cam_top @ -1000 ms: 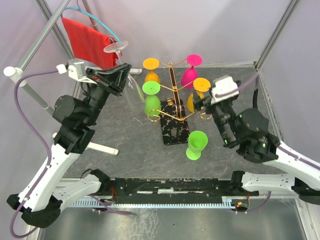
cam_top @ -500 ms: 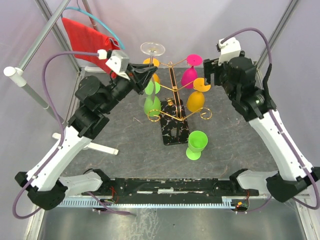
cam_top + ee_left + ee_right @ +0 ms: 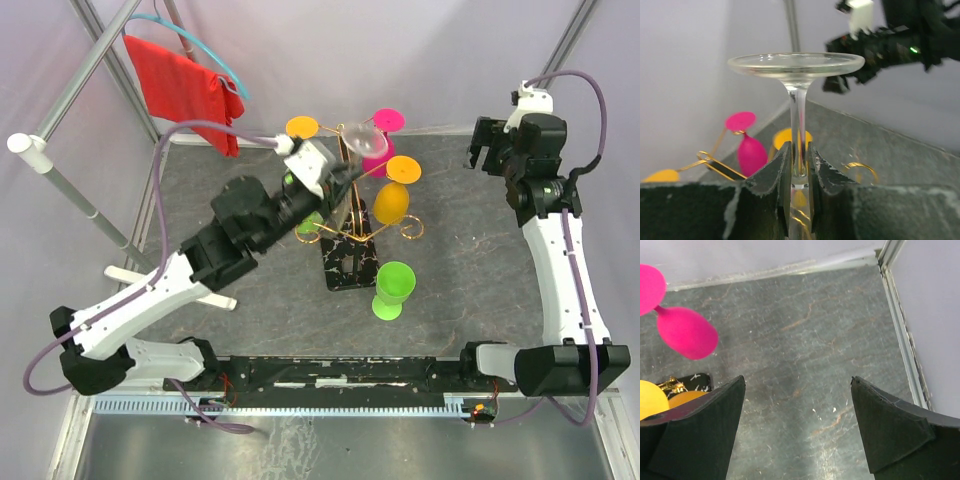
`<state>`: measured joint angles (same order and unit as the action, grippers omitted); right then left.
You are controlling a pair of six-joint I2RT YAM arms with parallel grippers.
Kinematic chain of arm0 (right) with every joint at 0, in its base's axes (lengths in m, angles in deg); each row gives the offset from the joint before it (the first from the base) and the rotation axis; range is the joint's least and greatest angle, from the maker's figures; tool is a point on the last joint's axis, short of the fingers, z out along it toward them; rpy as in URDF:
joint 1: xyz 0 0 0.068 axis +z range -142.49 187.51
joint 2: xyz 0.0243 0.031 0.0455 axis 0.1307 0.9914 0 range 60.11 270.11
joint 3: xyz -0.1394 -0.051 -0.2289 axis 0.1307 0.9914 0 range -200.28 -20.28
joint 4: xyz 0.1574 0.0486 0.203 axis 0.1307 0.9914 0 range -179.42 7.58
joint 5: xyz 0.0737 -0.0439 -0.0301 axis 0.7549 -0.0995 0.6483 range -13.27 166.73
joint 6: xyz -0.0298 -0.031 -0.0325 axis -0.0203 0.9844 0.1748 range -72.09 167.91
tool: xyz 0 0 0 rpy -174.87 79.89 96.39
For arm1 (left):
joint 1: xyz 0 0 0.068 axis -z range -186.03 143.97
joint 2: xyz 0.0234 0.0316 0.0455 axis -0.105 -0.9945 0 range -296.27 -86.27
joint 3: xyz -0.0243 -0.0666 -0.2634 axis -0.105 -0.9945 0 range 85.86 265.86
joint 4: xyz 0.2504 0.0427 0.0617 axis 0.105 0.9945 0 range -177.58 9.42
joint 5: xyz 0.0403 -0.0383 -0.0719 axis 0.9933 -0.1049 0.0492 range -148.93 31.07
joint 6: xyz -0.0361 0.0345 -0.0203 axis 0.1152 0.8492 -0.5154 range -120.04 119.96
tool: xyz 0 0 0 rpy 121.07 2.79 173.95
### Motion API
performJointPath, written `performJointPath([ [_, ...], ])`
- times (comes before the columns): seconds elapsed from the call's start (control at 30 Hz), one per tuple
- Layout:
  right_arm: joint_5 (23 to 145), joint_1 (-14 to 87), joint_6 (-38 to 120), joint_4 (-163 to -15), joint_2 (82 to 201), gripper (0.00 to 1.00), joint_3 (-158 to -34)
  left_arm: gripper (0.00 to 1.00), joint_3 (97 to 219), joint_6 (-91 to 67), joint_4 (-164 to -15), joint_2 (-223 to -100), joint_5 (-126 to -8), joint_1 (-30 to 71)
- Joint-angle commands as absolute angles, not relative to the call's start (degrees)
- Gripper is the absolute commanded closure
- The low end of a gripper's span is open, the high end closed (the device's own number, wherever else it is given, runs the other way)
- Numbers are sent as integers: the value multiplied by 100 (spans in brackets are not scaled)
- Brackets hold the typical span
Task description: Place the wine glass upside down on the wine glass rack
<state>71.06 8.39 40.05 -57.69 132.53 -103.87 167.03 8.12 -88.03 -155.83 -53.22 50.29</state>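
My left gripper (image 3: pixel 341 181) is shut on the stem of a clear wine glass, held upside down with its round foot (image 3: pixel 362 140) uppermost. It hovers right at the central post of the gold wire rack (image 3: pixel 346 215), which stands on a black veined base (image 3: pixel 351 264). In the left wrist view both fingers (image 3: pixel 782 170) clamp the stem below the foot (image 3: pixel 796 64); the bowl is hidden under the gripper (image 3: pixel 799 156). My right gripper (image 3: pixel 484 146) is open and empty, raised at the far right, away from the rack; it also shows in the right wrist view (image 3: pixel 797 382).
Coloured glasses hang upside down on the rack: an orange one (image 3: pixel 302 128), a pink one (image 3: pixel 381 138), another orange one (image 3: pixel 391 200). A green glass (image 3: pixel 393 288) stands upright beside the base. A red cloth (image 3: pixel 180 80) hangs at the back left.
My left arm has swung right, carrying the clear glass from the rack's left side to its central post. My right arm has pulled back farther to the right.
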Motion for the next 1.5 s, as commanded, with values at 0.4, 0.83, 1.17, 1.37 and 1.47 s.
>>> performJointPath([
  [0.4, 7598, 541, 3959, -6037, 12983, 6, -9870, 97, 14352, 1899, -11583, -14577, -2048, 8432],
  [0.83, 7881, 538, 3885, -6265, 12798, 6, -9474, 97, 12386, 1682, -13211, -13617, -1351, 8166],
  [1.17, 7941, 538, 3944, -6286, 12722, 6, -9362, 97, 11871, 472, -13221, -13829, -2132, 7277],
  [1.37, 7968, 535, 3946, -6326, 12676, 6, -9242, 97, 11500, -58, -13640, -14092, -2544, 6829],
  [1.47, 7980, 538, 3942, -6369, 12634, 6, -9187, 97, 11261, -361, -13869, -14164, -2725, 6569],
])
